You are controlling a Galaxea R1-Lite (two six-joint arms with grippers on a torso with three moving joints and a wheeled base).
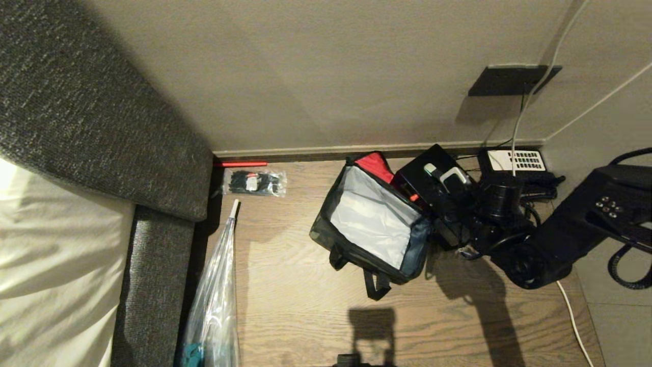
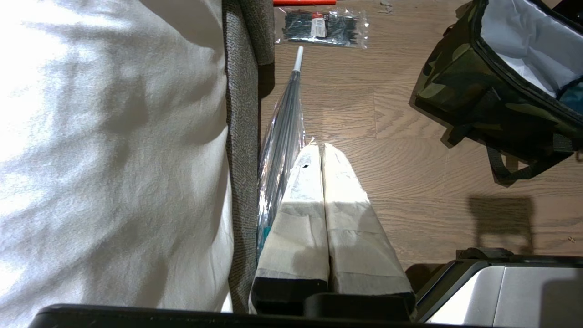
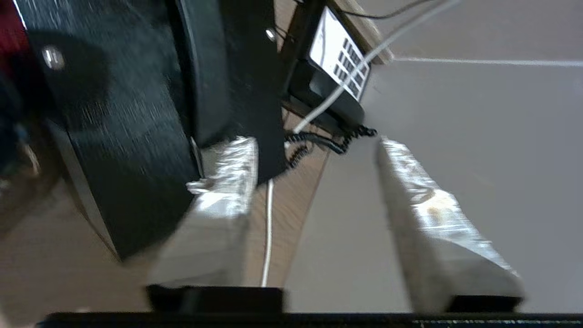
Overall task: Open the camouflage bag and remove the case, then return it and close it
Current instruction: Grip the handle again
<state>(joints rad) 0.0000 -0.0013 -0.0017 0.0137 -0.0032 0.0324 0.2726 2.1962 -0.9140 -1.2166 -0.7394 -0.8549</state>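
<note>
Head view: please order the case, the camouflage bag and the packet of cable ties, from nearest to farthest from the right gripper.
1. The case, right beside the right gripper.
2. The camouflage bag, just left of the case, lid open.
3. The packet of cable ties, far left, by the bed.

Place: a bedroom, likely a hotel room.
Bed: white sheet (image 1: 46,239) in a grey fabric frame (image 1: 153,275).
Phone: corded desk phone (image 1: 514,162) against the wall.
Floor: wood-grain boards (image 1: 295,306).
Wall: plain beige, dark socket plate (image 1: 512,80).
</note>
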